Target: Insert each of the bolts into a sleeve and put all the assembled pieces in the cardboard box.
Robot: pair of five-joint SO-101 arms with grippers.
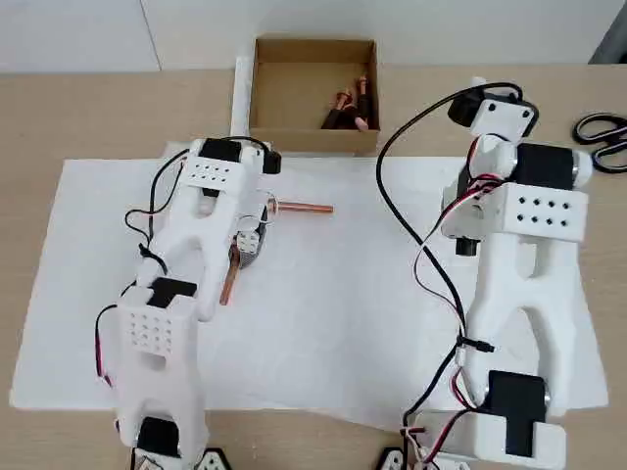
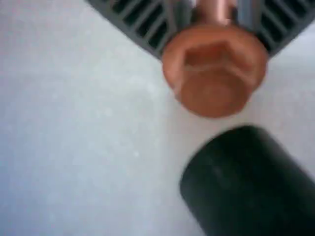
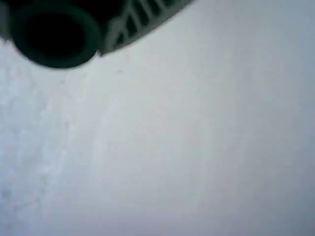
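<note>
My left gripper point(image 1: 247, 243) is low over the white sheet and shut on a copper bolt point(image 2: 214, 69). The bolt's hexagonal head faces the wrist camera between grey ribbed fingers point(image 2: 133, 24). In the high view this bolt point(image 1: 231, 277) slants out from the gripper. A black sleeve point(image 2: 246, 182) lies just beside the bolt's head. Another copper bolt point(image 1: 304, 208) lies flat on the sheet close to the left arm. My right gripper point(image 1: 464, 233) is shut on a black sleeve point(image 1: 464, 245), whose open end point(image 3: 54, 37) hangs above the sheet. The cardboard box point(image 1: 266, 93) at the back holds several assembled pieces point(image 1: 348, 110).
A white sheet point(image 1: 333, 313) covers the wooden table between the arms. Black scissors point(image 1: 602, 137) lie at the far right edge. Cables loop from the right arm toward the box's corner.
</note>
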